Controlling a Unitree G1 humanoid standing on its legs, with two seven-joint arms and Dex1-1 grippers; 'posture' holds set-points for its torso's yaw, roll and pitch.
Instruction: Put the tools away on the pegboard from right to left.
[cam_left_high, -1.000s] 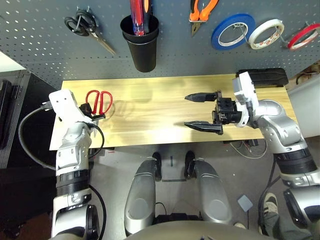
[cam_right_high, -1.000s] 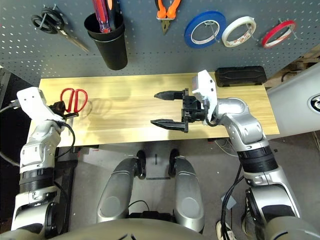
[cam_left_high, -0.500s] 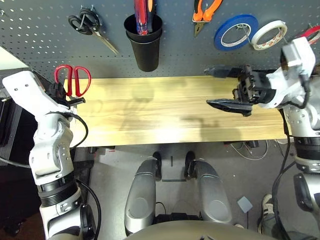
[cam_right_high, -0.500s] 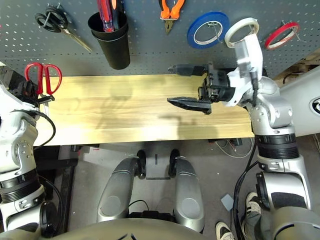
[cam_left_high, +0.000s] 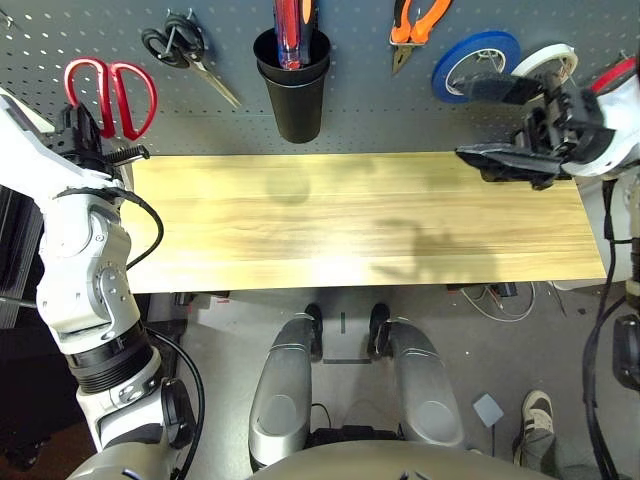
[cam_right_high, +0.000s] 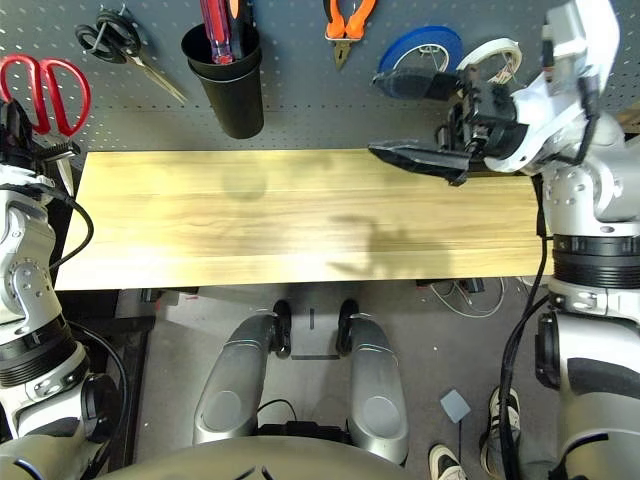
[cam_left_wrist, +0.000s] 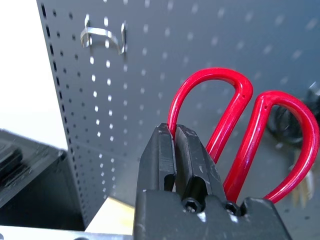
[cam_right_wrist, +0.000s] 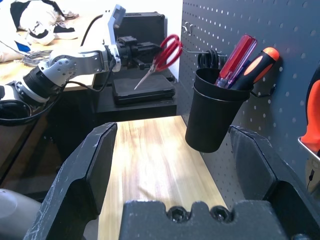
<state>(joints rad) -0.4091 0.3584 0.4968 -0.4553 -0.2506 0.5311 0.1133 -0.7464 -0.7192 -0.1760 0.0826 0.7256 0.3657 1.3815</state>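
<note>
Left wrist view: glossy looped red-handled scissors (cam_left_wrist: 240, 135).

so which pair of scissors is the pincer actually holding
The red-handled scissors, clamped in the left pincer and raised in front of the pegboard. The black-handled scissors hang on a hook on the board.

Scissors (cam_left_high: 110, 92) left of pegboard (cam_left_high: 350, 110) cup (cam_left_high: 292, 85)
</note>
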